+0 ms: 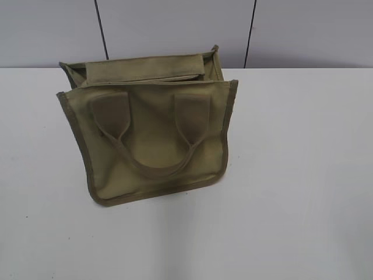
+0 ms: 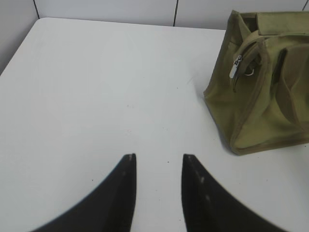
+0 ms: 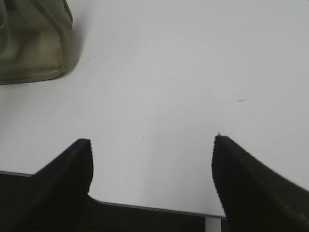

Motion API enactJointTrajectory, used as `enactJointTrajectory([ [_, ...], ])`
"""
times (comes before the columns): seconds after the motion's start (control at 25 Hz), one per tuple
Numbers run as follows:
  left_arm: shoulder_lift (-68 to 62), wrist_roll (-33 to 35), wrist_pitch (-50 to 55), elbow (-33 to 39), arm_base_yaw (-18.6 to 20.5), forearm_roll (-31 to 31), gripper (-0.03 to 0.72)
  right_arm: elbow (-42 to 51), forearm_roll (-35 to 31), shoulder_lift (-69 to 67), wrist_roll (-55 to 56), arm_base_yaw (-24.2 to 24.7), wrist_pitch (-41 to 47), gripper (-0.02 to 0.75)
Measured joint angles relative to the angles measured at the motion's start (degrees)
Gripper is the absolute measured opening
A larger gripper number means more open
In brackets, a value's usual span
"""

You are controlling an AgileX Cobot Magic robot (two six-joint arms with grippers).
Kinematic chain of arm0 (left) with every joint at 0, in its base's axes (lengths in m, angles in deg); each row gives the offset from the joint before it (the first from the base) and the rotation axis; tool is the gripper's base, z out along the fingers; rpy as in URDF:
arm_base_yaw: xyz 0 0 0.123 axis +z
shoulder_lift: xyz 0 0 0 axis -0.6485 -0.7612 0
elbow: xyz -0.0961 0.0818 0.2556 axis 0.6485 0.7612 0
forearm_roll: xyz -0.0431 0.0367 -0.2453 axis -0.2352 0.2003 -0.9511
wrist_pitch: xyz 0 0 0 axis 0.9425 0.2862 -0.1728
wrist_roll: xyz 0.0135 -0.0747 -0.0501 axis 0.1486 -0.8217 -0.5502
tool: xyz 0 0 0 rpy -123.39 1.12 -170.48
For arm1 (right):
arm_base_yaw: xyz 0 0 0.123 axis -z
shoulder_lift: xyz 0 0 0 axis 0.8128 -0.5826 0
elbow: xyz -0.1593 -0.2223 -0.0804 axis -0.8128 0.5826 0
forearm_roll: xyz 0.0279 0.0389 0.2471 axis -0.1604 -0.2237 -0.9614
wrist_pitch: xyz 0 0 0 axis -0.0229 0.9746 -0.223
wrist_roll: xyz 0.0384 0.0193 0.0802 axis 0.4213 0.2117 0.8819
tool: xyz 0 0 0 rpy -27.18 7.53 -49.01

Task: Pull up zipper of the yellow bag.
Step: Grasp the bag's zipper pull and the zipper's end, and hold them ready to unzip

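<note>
On my left wrist feed the left pincer (image 2: 158, 159) is spread a little, its two dark fingers (image 2: 123, 193) parted with a narrow strip of white showing between them, nothing held, hovering over the bare surface (image 2: 111, 96). From that pincer the yellow bag (image 2: 263, 82) sits off at about two o'clock, well apart from the fingertips, standing upright on the surface with its end panel turned toward me. On that end I can see the zipper (image 2: 246, 48) curving over the top corner, and its small silver pull tab (image 2: 236, 66) hanging down near the upper left of the bag, with a small metal ring just beside it. On my right wrist feed the right pincer (image 3: 152, 145) is spread wide, its fingers (image 3: 63, 183) far apart and empty, poised over the near edge of the surface, where a dark strip shows below the rim. From there only a lower corner of the bag shows, up at about ten o'clock and well apart from the pincer. In the exterior view neither pincer appears; the bag stands alone near the far side of the surface, a little left of centre, its front panel facing the camera, one looped handle (image 1: 150, 149) drooping down over that panel, darker trim along the edges, and the top gaping slightly open toward the grey wall panels (image 1: 175, 26) behind.
</note>
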Motion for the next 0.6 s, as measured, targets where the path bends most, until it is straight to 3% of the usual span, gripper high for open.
enactJointTrajectory([
  [0.6, 0.0, 0.0, 0.0, 0.0, 0.0, 0.0, 0.24, 0.0, 0.0, 0.0, 0.0, 0.0, 0.0, 0.585],
])
